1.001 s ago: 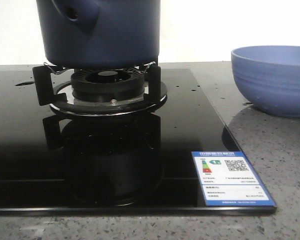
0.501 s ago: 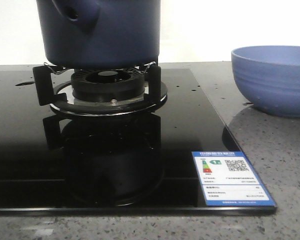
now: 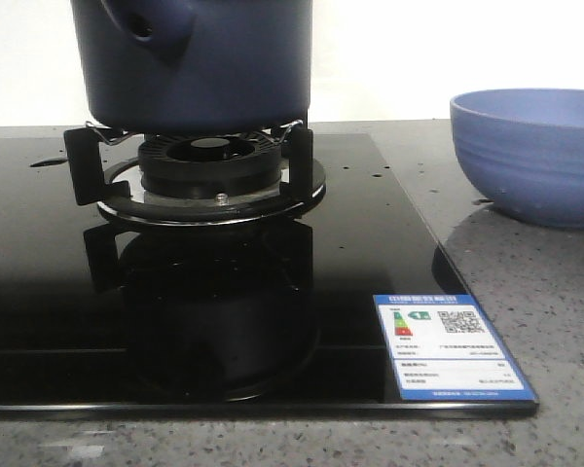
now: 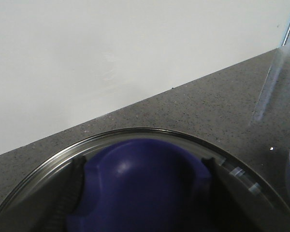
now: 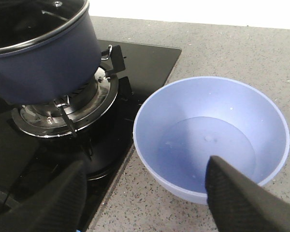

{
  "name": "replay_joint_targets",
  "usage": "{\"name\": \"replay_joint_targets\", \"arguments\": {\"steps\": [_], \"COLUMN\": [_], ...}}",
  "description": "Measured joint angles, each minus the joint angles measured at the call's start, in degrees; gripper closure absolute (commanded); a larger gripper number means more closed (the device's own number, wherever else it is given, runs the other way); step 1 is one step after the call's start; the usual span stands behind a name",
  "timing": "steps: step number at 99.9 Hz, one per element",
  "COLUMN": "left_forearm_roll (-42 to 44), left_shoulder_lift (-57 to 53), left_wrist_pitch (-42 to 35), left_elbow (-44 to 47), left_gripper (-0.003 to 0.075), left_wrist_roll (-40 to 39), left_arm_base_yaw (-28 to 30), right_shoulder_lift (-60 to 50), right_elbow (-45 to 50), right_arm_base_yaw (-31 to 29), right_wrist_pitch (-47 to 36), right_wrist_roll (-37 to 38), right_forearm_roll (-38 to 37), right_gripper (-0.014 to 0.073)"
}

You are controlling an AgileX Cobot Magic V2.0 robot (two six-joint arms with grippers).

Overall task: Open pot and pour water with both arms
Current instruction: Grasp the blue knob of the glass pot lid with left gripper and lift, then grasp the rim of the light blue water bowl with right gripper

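The dark navy pot (image 3: 214, 68) stands on the burner grate (image 3: 209, 161), with its stub handle (image 3: 146, 24) pointing toward the front left. It also shows in the right wrist view (image 5: 43, 63), with a steel rim on top. In the left wrist view my left gripper (image 4: 142, 163) has a finger on each side of the navy lid knob (image 4: 145, 203), touching it, above the steel-rimmed glass lid (image 4: 135, 131). My right gripper (image 5: 146, 164) is open and empty, above the counter between the stove edge and the periwinkle bowl (image 5: 212, 135).
The black glass stove top (image 3: 39, 243) carries an energy label (image 3: 448, 345) at its front right corner. The periwinkle bowl (image 3: 530, 156) sits on the speckled grey counter (image 3: 545, 292) to the right of the stove. A white wall is behind.
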Motion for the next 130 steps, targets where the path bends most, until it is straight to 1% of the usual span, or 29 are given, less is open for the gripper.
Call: {"name": "replay_joint_targets", "arguments": {"steps": [6,34,47,59,73,97,115,121,130], "left_forearm_roll": [0.1,0.2,1.0,1.5,2.1,2.7,3.0,3.0,3.0], "left_shoulder_lift": [0.0,-0.7,-3.8,-7.9,-12.3,-17.3,-19.4,-19.6,-19.9], "left_wrist_pitch": [0.0,1.2,1.7,2.0,3.9,11.7,14.0,14.6,15.6], "left_elbow": [0.0,-0.1,-0.1,-0.1,-0.1,-0.1,-0.1,-0.1,-0.1], "left_gripper": [0.0405,0.0406,0.0405,0.0405,0.0405,0.0403,0.0403,0.0387,0.0328], "left_wrist_roll": [0.0,0.0,0.1,0.1,0.1,0.1,0.5,0.7,0.9], "left_arm_base_yaw": [0.0,0.0,0.0,1.2,5.6,16.5,22.5,23.9,25.1], "right_shoulder_lift": [0.0,0.0,0.4,2.8,8.5,22.9,33.8,37.5,42.2], "right_elbow": [0.0,0.0,-0.1,-1.1,-6.1,-19.5,-29.2,-32.1,-34.9], "right_arm_base_yaw": [0.0,0.0,0.0,0.0,-2.0,-9.9,-14.3,-15.2,-15.8], "right_wrist_pitch": [0.0,0.0,0.0,0.4,3.6,11.8,19.3,22.2,25.8], "right_wrist_roll": [0.0,0.0,0.0,0.2,1.0,1.4,2.5,3.0,4.4], "right_forearm_roll": [0.0,0.0,0.0,0.0,-0.5,-1.2,-2.6,-4.6,-8.8], "right_gripper": [0.0123,0.0123,0.0124,0.0129,0.0174,0.0174,0.0174,0.0174,0.0174]}}
